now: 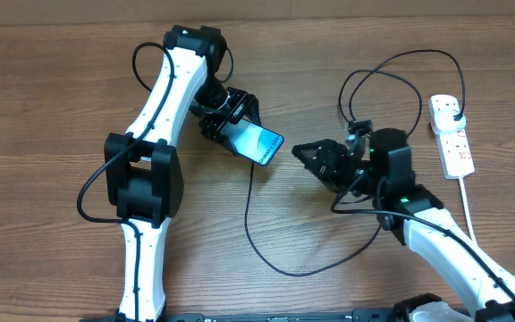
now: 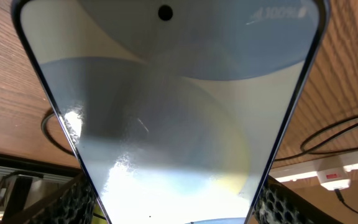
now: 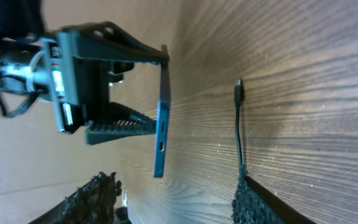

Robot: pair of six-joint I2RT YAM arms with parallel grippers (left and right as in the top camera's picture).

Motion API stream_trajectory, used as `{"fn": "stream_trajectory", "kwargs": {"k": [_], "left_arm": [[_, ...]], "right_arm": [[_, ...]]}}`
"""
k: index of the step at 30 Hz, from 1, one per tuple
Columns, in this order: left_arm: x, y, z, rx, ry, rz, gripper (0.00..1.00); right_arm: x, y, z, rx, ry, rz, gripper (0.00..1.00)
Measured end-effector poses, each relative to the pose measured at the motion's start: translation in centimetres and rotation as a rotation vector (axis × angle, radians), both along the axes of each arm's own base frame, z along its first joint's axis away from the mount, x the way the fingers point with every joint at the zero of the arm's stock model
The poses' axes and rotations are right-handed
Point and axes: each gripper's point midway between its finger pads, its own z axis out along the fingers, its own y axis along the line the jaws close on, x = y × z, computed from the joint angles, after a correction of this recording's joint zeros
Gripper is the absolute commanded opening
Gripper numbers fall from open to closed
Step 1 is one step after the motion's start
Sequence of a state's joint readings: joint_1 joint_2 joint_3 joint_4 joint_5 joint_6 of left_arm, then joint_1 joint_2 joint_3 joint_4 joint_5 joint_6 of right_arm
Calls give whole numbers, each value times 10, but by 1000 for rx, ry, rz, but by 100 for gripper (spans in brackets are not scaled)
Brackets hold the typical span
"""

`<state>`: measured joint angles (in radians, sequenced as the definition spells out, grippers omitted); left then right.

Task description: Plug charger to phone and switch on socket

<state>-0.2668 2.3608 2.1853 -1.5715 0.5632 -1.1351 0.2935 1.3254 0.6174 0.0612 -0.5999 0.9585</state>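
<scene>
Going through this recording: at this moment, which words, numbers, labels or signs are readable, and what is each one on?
"100%": faint, near a corner of the phone screen, left wrist view.
Small print near one end of the phone, overhead view: too small to read.
Sticker on the left arm's wrist housing: too blurred to read.
Socket: red marks only, no legible text.
</scene>
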Motion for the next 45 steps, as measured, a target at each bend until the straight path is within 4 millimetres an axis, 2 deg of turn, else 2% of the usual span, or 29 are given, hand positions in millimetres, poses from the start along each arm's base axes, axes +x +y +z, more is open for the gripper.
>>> {"fn": "stream_trajectory", "kwargs": {"k": [6,12,19,23,30,35,45], "left_arm": [[-8,-13,0,4,8,-27,55],[-20,-32,1,-5,16,-72,54],[-29,-48,4,-25,25,-99,54],[-30,-50,5,-35,29,-100,54],[-30,-51,5,-39,29,-100,55],[-30,-51,5,-39,30,-99,56],[-30,-51,5,-39,30,-100,56]], "right_arm": [[-1,12,-7,-7,33,-27,59],[1,12,-10,-20,38,-55,50],[-1,18,-11,-36,36,-61,46],[-4,26,-16,-47,47,-68,41],[3,24,-34,-71,84,-112,35],[10,27,-34,-58,62,-119,33],[12,34,-34,-34,63,-121,17]]}}
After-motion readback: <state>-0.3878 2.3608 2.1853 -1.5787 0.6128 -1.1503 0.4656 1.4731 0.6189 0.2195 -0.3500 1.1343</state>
